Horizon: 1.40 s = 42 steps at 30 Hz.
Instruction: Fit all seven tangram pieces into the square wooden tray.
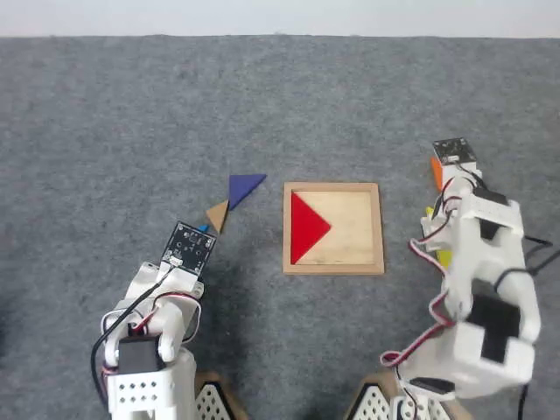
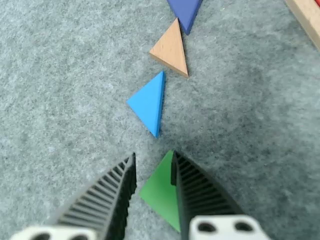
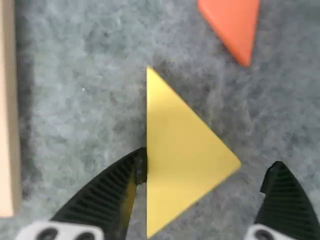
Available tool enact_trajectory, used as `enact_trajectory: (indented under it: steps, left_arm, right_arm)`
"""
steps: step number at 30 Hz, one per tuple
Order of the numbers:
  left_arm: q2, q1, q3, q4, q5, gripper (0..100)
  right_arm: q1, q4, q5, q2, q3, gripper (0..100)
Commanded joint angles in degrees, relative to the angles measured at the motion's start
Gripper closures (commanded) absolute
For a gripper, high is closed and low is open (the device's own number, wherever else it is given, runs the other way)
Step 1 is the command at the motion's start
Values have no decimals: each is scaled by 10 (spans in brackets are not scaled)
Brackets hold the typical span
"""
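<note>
The square wooden tray [image 1: 367, 229] holds a red triangle [image 1: 305, 226] against one side. In the left wrist view my left gripper [image 2: 153, 157] stands open low over the carpet. A green square [image 2: 160, 192] lies flat, partly under one finger [image 2: 192, 187]. Beyond it lie a light blue triangle [image 2: 149, 102], a tan triangle [image 2: 171, 49] and a dark blue triangle [image 2: 186, 11]. My right gripper [image 3: 209, 162] is open wide around a yellow triangle [image 3: 175, 150]; one finger [image 3: 112, 192] touches its straight edge. An orange piece [image 3: 232, 22] lies just past it.
The left arm [image 1: 188, 249] is left of the tray, with the dark blue [image 1: 243, 185] and tan [image 1: 217, 214] triangles ahead of it. The right arm [image 1: 477, 227] is right of the tray, covering most of the pieces there. The tray's edge [image 3: 7, 110] runs beside the yellow triangle.
</note>
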Motion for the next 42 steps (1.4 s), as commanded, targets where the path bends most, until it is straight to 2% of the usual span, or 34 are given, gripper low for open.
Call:
enact_trajectory:
  steps: [1, 9, 14, 23, 27, 30, 34, 39, 42]
  left_arm:
    - [-11, -2, -4, 3, -4, 892]
    - [-11, -2, -4, 2, -4, 892]
    - [-11, -2, -4, 2, -4, 892]
    - [-11, -2, -4, 2, -4, 892]
    - [-11, -2, -4, 2, -4, 892]
    - [-11, -2, -4, 2, -4, 892]
    - [-11, -2, -4, 2, -4, 892]
    - [-11, -2, -4, 2, -4, 892]
    - [-11, -2, -4, 2, -4, 892]
  right_arm:
    - [-1, -13, 8, 23, -50, 648]
    - [-7, -16, 9, 58, -62, 649]
    - [-1, -12, 4, 62, -58, 749]
    - [0, -11, -10, 60, -58, 768]
    - [21, 10, -24, 58, -69, 664]
    - [39, 65, -20, 58, -100, 586]
    - [53, 116, -5, 58, -130, 598]
    - [52, 114, -11, 64, -115, 601]
    - [52, 79, -14, 65, -98, 603]
